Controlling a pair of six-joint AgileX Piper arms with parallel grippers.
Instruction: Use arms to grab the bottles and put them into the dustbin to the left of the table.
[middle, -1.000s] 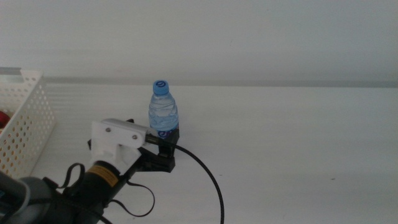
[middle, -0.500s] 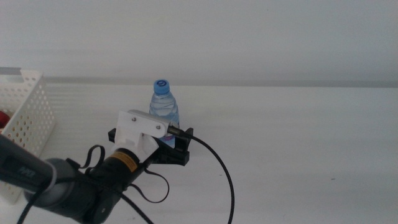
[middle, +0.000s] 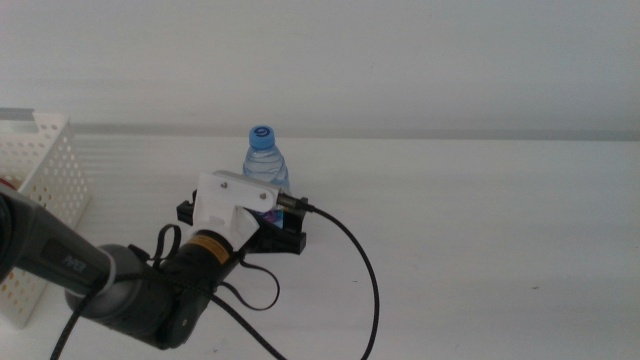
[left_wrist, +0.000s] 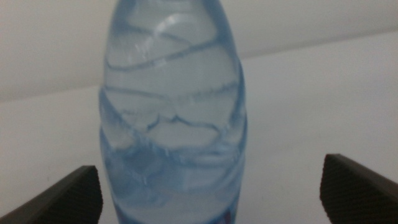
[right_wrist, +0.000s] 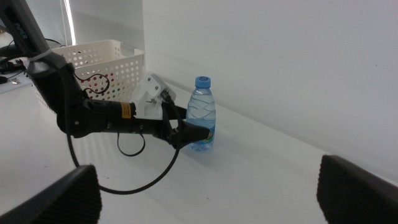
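I see my left gripper (middle: 262, 222) at the upright water bottle (middle: 265, 163), jaws spread either side, seemingly not touching, right gripper (right_wrist: 205, 199) well back, released.

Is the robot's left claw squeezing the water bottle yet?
Apart. In the left wrist view the water bottle stands between the left gripper's open jaws, with bare white table visible on both sides of it.
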